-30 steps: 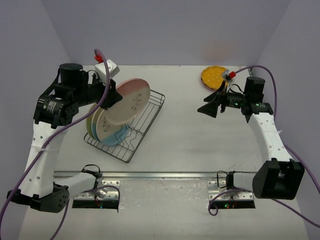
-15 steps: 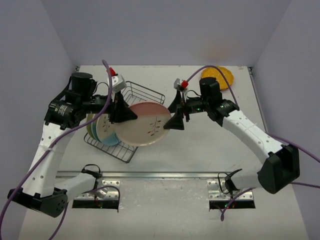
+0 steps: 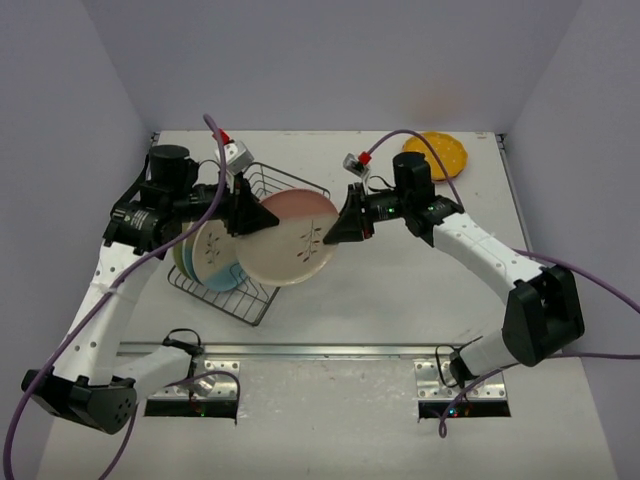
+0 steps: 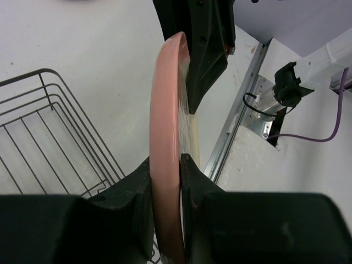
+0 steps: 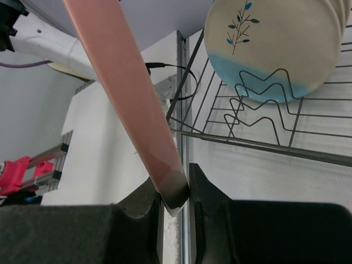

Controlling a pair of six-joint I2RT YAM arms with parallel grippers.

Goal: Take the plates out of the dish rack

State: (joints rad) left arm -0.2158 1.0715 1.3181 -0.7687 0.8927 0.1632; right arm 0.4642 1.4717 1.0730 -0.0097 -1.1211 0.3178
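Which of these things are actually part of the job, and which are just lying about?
Part of the job: cream-and-pink plate, gripped by left gripper and right gripper; plates standing in the dish rack; orange plate on the table.
Just there: purple cables; metal rail.

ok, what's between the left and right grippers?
The cream-and-pink plate: left gripper pinches one rim, right gripper the opposite rim. Clear in the top view; both wrist views confirm the grips.
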